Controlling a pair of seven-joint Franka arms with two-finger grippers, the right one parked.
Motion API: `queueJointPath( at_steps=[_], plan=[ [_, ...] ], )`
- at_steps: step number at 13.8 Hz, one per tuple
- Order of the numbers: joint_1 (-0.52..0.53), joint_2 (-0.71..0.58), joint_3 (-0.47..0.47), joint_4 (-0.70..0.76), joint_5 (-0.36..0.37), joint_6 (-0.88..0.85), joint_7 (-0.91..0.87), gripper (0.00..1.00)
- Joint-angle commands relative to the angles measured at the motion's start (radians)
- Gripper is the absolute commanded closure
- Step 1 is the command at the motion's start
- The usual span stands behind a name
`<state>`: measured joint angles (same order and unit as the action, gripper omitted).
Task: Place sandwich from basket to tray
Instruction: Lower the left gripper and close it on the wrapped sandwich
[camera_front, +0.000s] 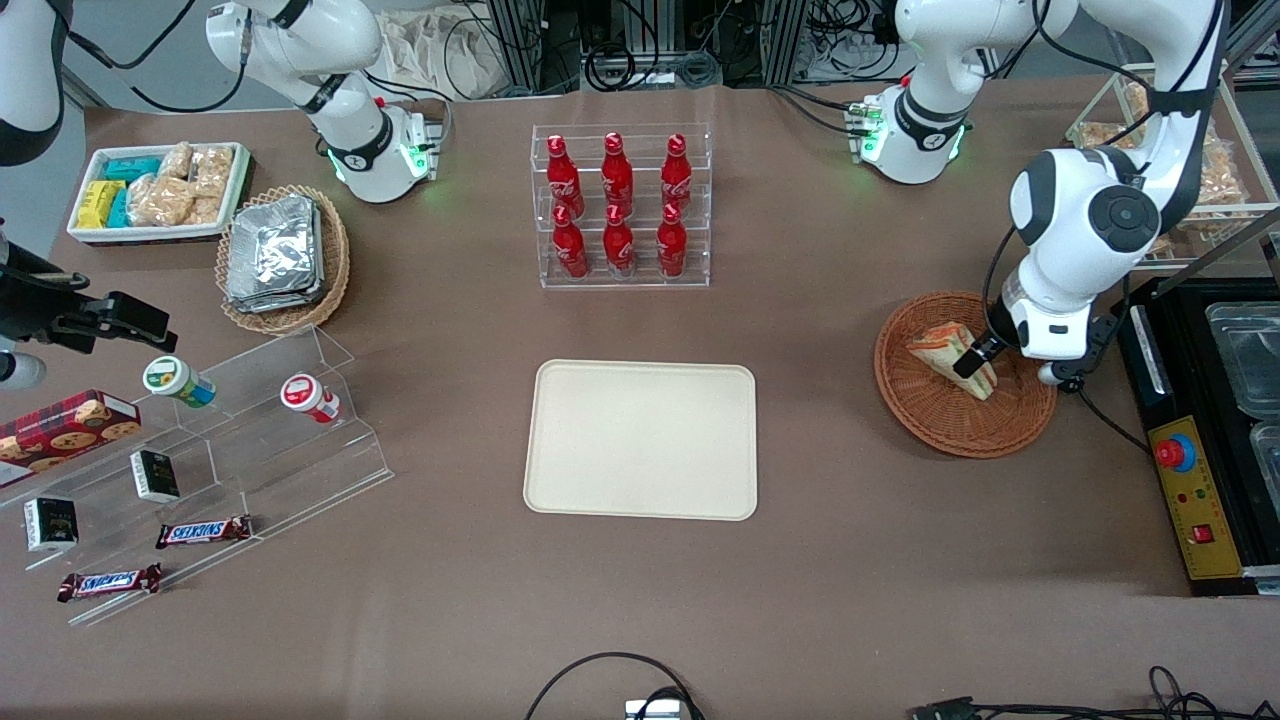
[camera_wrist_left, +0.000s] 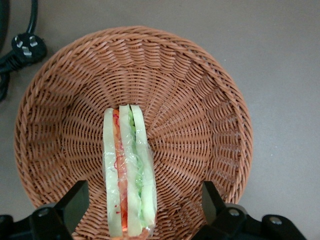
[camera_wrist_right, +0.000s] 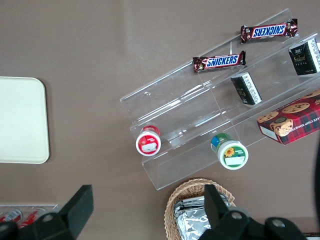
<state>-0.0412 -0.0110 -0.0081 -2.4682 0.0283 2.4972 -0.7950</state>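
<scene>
The sandwich, a plastic-wrapped wedge of white bread with orange and green filling, stands on edge in the reddish-brown wicker basket toward the working arm's end of the table. My left gripper hangs just over the basket, open, its fingers apart on either side of the sandwich without touching it. The basket rim fills the left wrist view. The cream tray lies bare at the table's middle and also shows in the right wrist view.
A clear rack of red bottles stands farther from the camera than the tray. A black control box lies beside the basket. A lighter wicker basket with foil packs, a snack bin and a clear stepped display sit toward the parked arm's end.
</scene>
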Motion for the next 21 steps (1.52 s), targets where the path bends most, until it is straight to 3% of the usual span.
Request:
queueJointPath(
  at_steps=[1, 15, 17, 19, 21],
  plan=[
    [-0.002, 0.011, 0.000, -0.055, 0.021, 0.093, -0.064, 0.00],
    [-0.012, 0.048, -0.015, -0.139, 0.021, 0.218, -0.159, 0.00],
    [-0.011, 0.059, -0.015, -0.141, 0.021, 0.229, -0.159, 0.11],
    [-0.012, 0.065, -0.015, -0.141, 0.022, 0.233, -0.158, 0.48],
    [-0.011, 0.068, -0.015, -0.141, 0.036, 0.235, -0.158, 0.69]
  ],
)
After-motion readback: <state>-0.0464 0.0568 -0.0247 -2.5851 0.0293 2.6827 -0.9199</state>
